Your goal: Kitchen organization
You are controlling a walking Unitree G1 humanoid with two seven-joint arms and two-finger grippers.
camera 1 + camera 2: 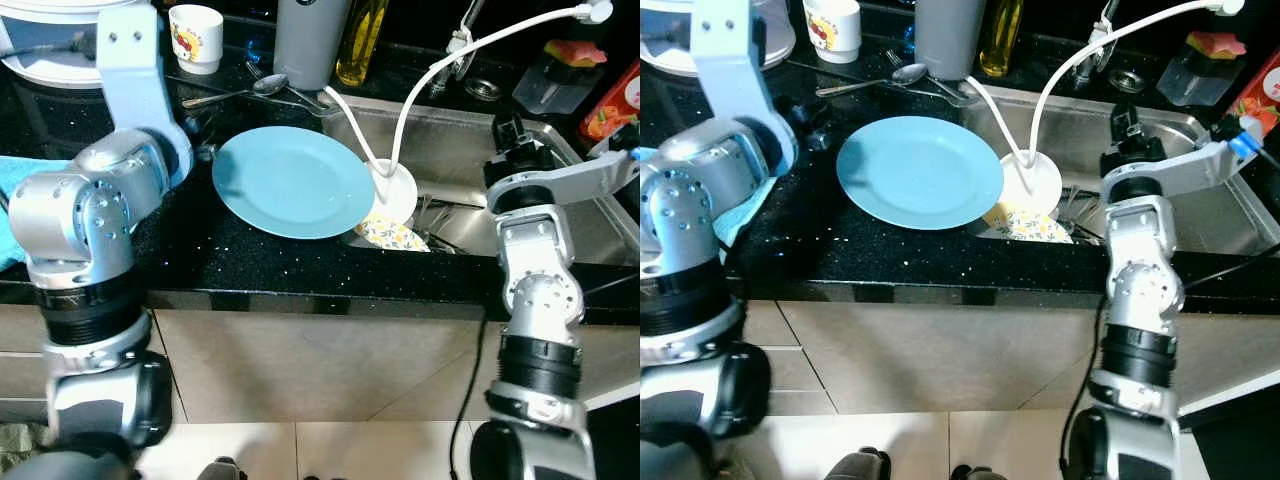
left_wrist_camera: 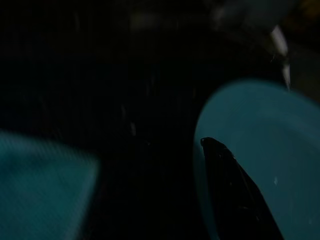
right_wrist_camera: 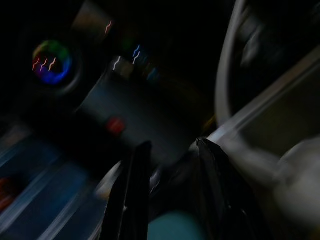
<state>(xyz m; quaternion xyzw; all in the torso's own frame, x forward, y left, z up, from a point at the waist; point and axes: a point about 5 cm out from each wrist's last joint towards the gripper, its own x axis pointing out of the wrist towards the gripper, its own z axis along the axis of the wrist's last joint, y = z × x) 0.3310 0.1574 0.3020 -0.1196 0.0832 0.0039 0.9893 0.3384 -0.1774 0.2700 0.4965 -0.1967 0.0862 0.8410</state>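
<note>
A light blue plate (image 1: 290,180) lies flat on the black counter (image 1: 250,265), just left of the sink (image 1: 455,150). My left gripper (image 1: 203,135) is low at the plate's left rim. In the left wrist view one black finger (image 2: 235,195) lies over the edge of the blue plate (image 2: 270,145); the other finger is hidden. My right gripper (image 1: 508,130) hangs over the sink, and the blurred right wrist view shows my right gripper (image 3: 173,145) open and holding nothing. A round white spray head rests at the sink's edge above a yellow patterned dish (image 1: 392,236).
A spoon (image 1: 240,92), a printed mug (image 1: 196,38), a grey tumbler (image 1: 308,40) and an oil bottle (image 1: 360,40) stand behind the plate. A teal cloth (image 1: 15,200) lies at the left. A white hose (image 1: 430,75) arcs over the sink.
</note>
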